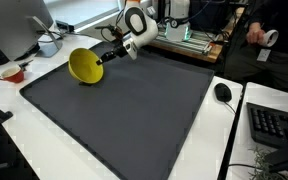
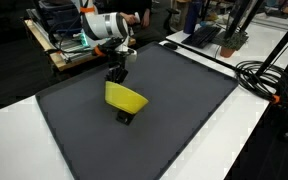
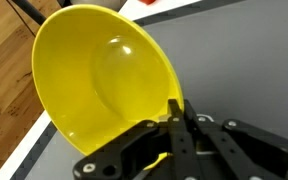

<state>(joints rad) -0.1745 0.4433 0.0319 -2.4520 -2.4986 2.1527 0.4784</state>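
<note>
A yellow plastic bowl (image 1: 81,66) is held tilted on its side over the far part of a dark grey mat (image 1: 134,115). My gripper (image 1: 100,59) is shut on the bowl's rim, and the bowl's opening faces toward the arm. In an exterior view the bowl (image 2: 125,97) hangs just above the mat (image 2: 174,100) below the gripper (image 2: 117,76). In the wrist view the bowl (image 3: 94,85) fills the left side, and the black fingers (image 3: 180,112) pinch its edge.
A computer mouse (image 1: 222,92) and a keyboard (image 1: 276,125) lie on the white table beside the mat. A small red cup stands near the monitor. Black cables (image 2: 264,75) run along one side. A wooden bench (image 2: 69,52) stands behind.
</note>
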